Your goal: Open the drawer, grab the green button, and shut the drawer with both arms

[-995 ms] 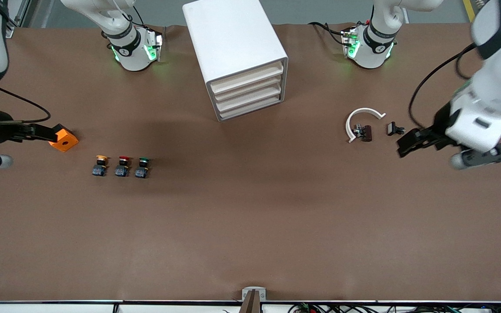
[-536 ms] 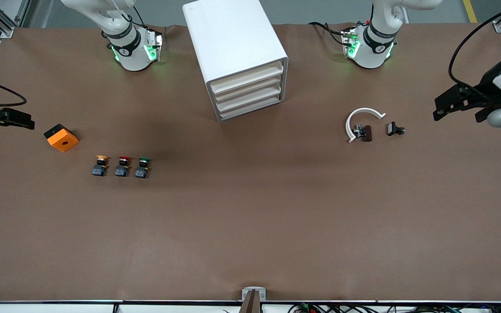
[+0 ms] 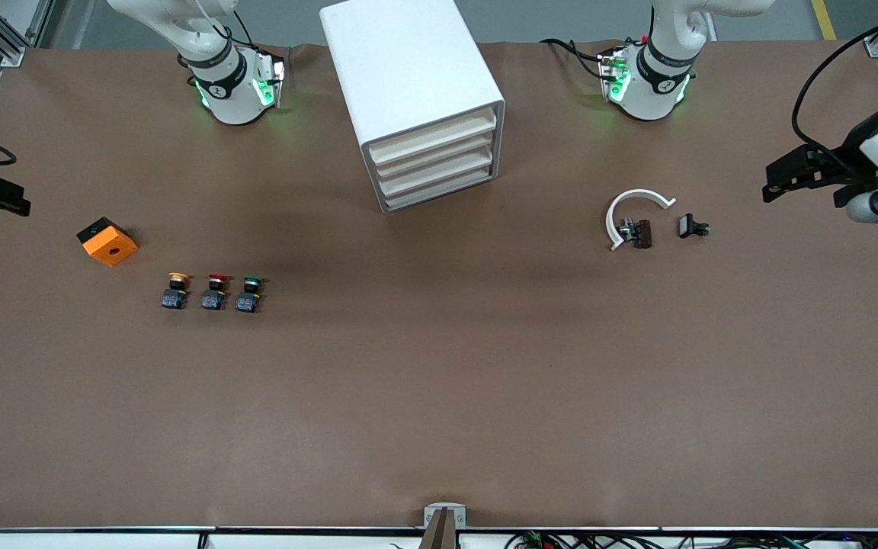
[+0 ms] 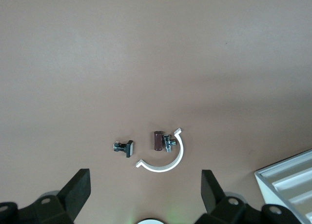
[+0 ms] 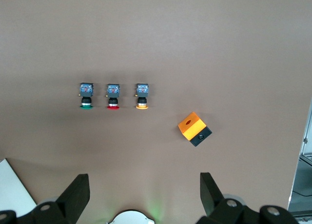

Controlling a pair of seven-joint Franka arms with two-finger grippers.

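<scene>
The white cabinet stands between the two bases with all three drawers pushed in; the lower drawers sit flush. The green-capped button stands on the table, last in a row of three, nearest the cabinet; it also shows in the right wrist view. My right gripper hangs open and empty over the table's edge at the right arm's end. My left gripper is open and empty over the left arm's end, well above the small parts there.
An orange box lies beside the button row, with the red-capped and yellow-capped buttons. A white curved clip, a brown part and a black part lie toward the left arm's end.
Both arms have drawn back toward their ends of the table. The right gripper has left the orange box; the left gripper has pulled away from the small parts. Both stay open.
</scene>
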